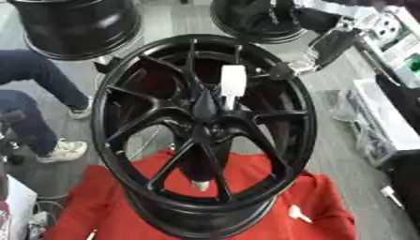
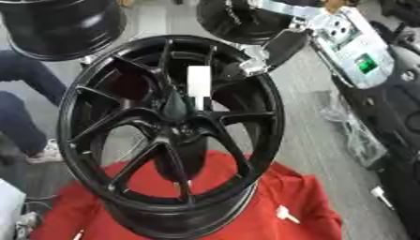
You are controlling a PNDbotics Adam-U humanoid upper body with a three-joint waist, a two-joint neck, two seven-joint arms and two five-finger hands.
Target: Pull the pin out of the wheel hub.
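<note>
I have the big glossy black multi-spoke alloy wheel hub point(image 1: 203, 136) lying flat on a red cloth point(image 1: 98, 201), its face turned toward my camera. The white, block-headed pin point(image 1: 233, 80) sits just above the hub's centre, between two upper spokes — in my judgement it is not yet drawn out. My right arm comes down from the upper right, and the right robot hand point(image 2: 275, 49) rests at the rim's upper right edge, near the pin but not on it; its dark fingers merge with the rim, so I cannot tell whether they are curled or straight. My left robot hand shows in neither view. I judge this the approach step: next I need to bring the fingers across to the pin, close on its white body and draw it straight out along its axis — without tipping the wheel. By count: one pin in the wheel, more white ones outside it, one wheel in front, two more black wheels point(image 1: 78, 26) behind it.
</note>
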